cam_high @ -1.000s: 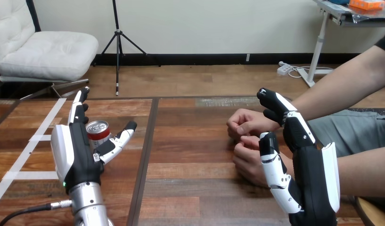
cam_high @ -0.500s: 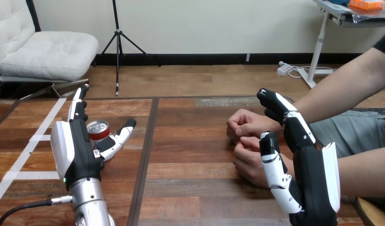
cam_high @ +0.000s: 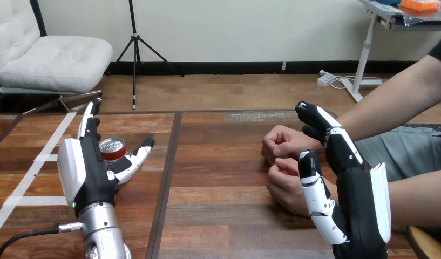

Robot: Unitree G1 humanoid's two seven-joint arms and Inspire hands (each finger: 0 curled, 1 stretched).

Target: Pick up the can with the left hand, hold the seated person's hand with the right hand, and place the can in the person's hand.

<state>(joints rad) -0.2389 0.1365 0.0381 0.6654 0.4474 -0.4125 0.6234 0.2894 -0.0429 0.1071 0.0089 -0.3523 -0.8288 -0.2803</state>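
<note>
Can [cam_high: 112, 149] upright on table [cam_high: 223, 186], toward the left, red wall and silver top showing. Stands in the fork of left hand [cam_high: 87, 175], with fingers [cam_high: 89, 118] straight along the far-left side and thumb [cam_high: 136, 158] splayed out past the right side. Spread wide, gripping nothing. Touching the wall or only beside it: cannot tell, lower part of can hidden behind the palm.

Probably thin metal, so light, stiff only until squeezed, easily dented, and smooth enough to slip. Full or empty: cannot tell, so best treated as the heavier case.

Best taken round the middle of the wall, fingers on one side and thumb opposite, below the rim and not by the top. Calls for an even, moderate squeeze, firm enough against slipping, short of crushing. Then a straight lift, kept vertical, with part of the wall left bare for the handover.

Right hand [cam_high: 354, 186] at the table's right, fingers straight and thumb apart, clasping nothing. Reaches up beside the wrist of upper fist [cam_high: 283, 141], thumb in front of lower fist [cam_high: 285, 186]. Touching or just beside: cannot tell. Both fists closed and close together, so likely needing one opened before taking the can.
</note>
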